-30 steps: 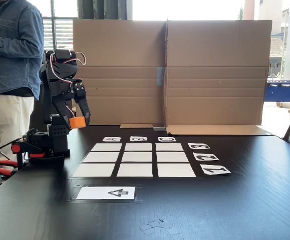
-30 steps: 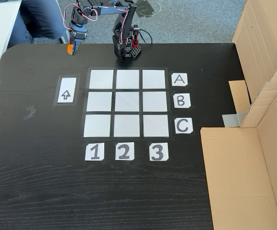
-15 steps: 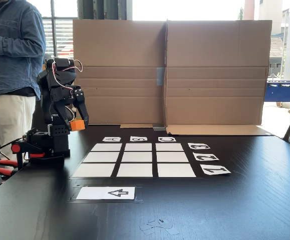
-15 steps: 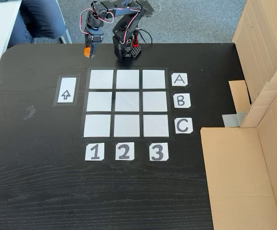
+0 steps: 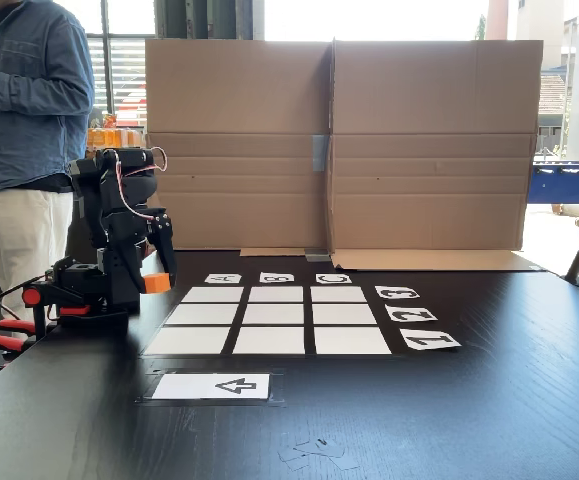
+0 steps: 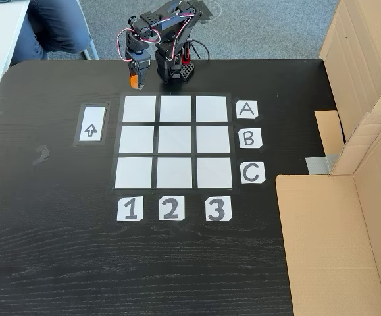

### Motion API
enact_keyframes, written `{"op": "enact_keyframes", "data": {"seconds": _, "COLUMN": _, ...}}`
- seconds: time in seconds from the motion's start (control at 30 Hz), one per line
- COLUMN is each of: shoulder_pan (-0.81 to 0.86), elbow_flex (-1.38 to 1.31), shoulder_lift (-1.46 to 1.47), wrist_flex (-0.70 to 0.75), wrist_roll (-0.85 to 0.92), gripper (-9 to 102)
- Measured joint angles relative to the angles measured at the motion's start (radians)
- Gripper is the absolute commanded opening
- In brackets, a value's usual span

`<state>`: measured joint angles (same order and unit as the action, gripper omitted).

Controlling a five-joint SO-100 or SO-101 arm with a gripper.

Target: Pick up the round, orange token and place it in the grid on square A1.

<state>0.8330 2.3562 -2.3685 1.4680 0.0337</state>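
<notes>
Half the token [image 6: 135, 81] hidden by the claw [image 6: 136, 80], tag letters blurred.

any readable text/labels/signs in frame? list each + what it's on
"A" on the white tag right of the grid's top row, seen from above.
"B" on the tag beside the middle row.
"C" on the tag beside the bottom row.
"1" on the tag below the left column.
"2" on the tag below the middle column.
"3" on the tag below the right column.
Arrow sign, no letters, on the white card left of the grid.
</notes>
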Motion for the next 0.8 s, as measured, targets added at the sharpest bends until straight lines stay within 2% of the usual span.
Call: {"op": "enact_keyframes", "data": {"seconds": 0.8, "shoulder_pan": -0.083, "elbow_flex": 0.009, "shoulder_lift": 0.414, "wrist_flex": -0.341, "wrist_roll": 0.002, "gripper": 11}}
